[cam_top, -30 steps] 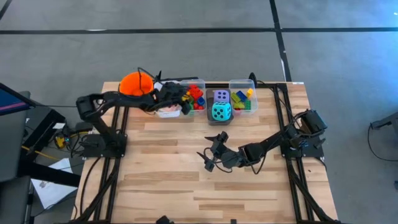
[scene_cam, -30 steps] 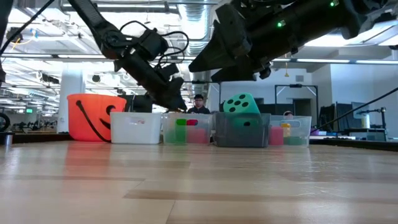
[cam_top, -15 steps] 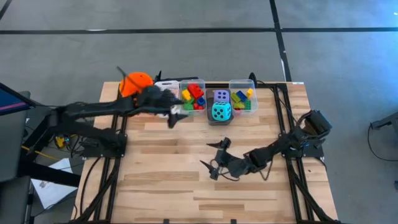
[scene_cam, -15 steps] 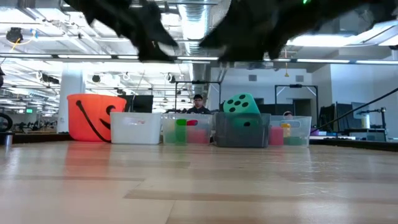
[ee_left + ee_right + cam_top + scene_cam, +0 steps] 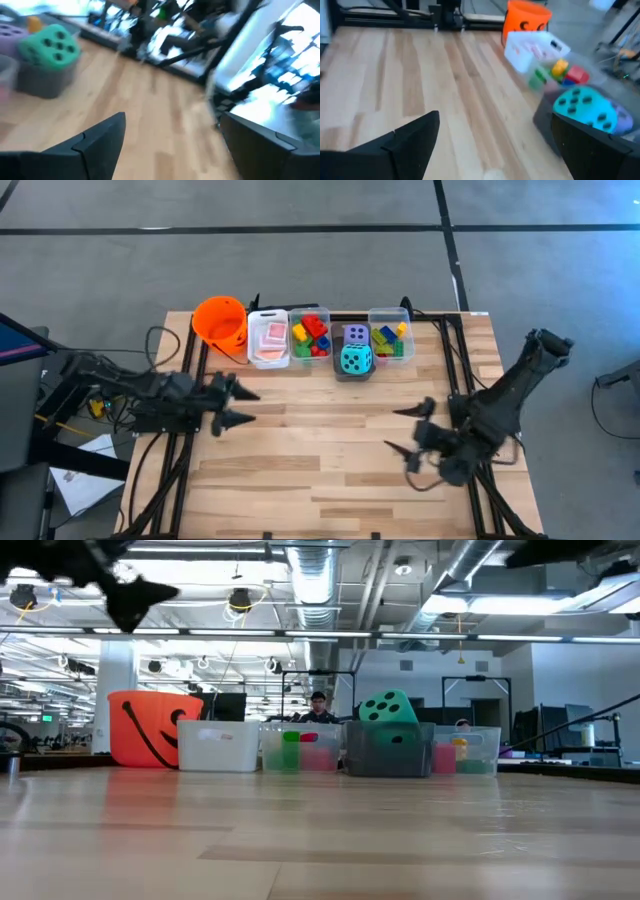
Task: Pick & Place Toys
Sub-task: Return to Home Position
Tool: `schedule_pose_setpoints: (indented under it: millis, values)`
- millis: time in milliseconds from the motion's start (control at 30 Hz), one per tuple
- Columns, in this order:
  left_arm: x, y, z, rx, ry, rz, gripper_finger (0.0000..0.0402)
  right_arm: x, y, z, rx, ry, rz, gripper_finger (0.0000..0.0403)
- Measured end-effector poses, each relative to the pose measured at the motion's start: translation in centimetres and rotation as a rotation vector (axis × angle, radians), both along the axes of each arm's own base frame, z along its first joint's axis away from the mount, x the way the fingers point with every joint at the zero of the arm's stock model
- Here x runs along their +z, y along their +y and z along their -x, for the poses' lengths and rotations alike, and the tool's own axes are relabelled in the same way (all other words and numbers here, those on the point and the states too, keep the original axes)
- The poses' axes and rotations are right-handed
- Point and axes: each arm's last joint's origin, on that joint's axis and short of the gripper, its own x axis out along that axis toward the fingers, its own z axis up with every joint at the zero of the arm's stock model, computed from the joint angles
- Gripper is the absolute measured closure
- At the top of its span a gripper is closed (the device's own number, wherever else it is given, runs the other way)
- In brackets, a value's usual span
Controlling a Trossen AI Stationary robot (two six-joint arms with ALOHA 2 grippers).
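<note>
From above we count one orange bucket and four bins along the table's far edge. There is a white bin with pink-white cards, two clear bins of bricks, and a dark bin holding the teal die and purple die.

The left gripper hangs spread open at the left edge. The right gripper is open near the right edge, with bare wood between them.

At table height, a person shows behind the row.

Both wrist views show fingers wide apart. We cannot read the bucket's black marks.
</note>
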Motion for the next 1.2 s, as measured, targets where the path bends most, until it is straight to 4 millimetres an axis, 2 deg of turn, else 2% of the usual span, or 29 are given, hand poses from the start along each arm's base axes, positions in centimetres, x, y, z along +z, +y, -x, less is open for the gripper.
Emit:
schedule_pose_setpoints:
  millis: [100,233,433,633,767,933,1133,1200]
  values:
    - [-1.7,-0.9,1.5,-0.017,-0.111,0.049,0.008,-0.8,-0.2,2.7,0.023,0.001,-0.037,0.003]
    - [-3.0,-1.5,2.8,-0.027,-0.184,0.037,0.0082,-2.3,-0.2,4.1,0.03,-0.108,-0.074,0.003]
    - [-3.6,-2.1,3.2,0.003,-0.194,-0.073,0.0082,-6.1,-1.7,3.3,0.053,-0.133,-0.138,0.003]
    - [-3.9,-2.6,3.0,-0.022,-0.168,-0.107,0.0082,-9.0,-5.7,1.4,0.185,-0.178,-0.29,0.003]
    - [-4.3,-2.6,3.0,-0.021,-0.127,-0.136,0.0082,-10.7,-8.3,1.4,0.228,-0.25,-0.385,0.003]
    - [-5.0,-2.6,3.0,-0.023,-0.095,-0.159,0.0082,-11.1,-8.7,2.0,0.269,-0.298,-0.414,0.003]
    - [-7.8,-2.3,3.3,0.02,-0.074,-0.165,0.0082,-11.4,-8.8,2.4,0.242,-0.253,-0.373,0.003]
    - [-8.2,-2.2,3.4,0.039,-0.061,-0.145,0.0082,-11.7,-8.9,2.6,0.21,-0.222,-0.391,0.003]
